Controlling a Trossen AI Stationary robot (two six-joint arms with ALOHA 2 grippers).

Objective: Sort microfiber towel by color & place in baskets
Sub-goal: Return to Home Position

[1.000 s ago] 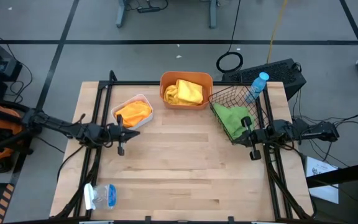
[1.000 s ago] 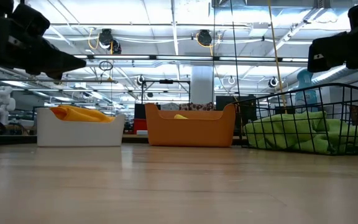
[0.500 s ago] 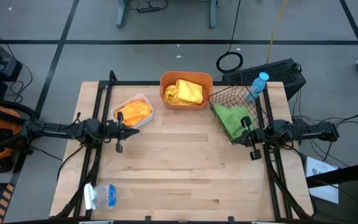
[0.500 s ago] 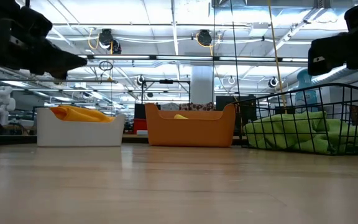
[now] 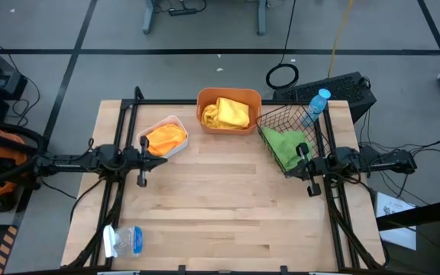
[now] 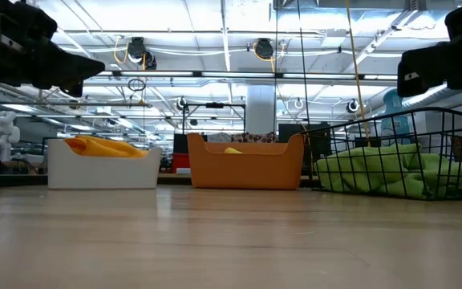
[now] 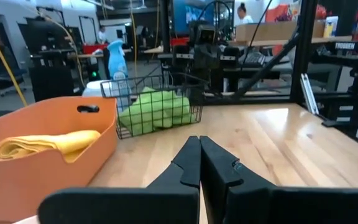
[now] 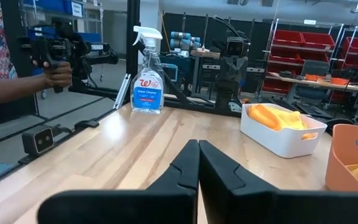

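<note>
Snagging of the black wire-mesh basket [image 5: 277, 114] could be caused by the right jaws, pressed together and empty like the left jaws, held close above its rim.

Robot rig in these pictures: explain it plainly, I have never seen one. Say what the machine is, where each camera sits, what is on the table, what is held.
Two robot arms work at a wooden table. The high view looks down: left arm on the left, right arm on the right. The low view looks level across the tabletop. Each wrist view looks past that arm's own jaws; both pairs are shut and hold nothing. On the table: a white tray with orange towels, an orange tub with a yellow towel, a wire basket with a green towel, a spray bottle, and a blue-capped bottle by the basket.
</note>
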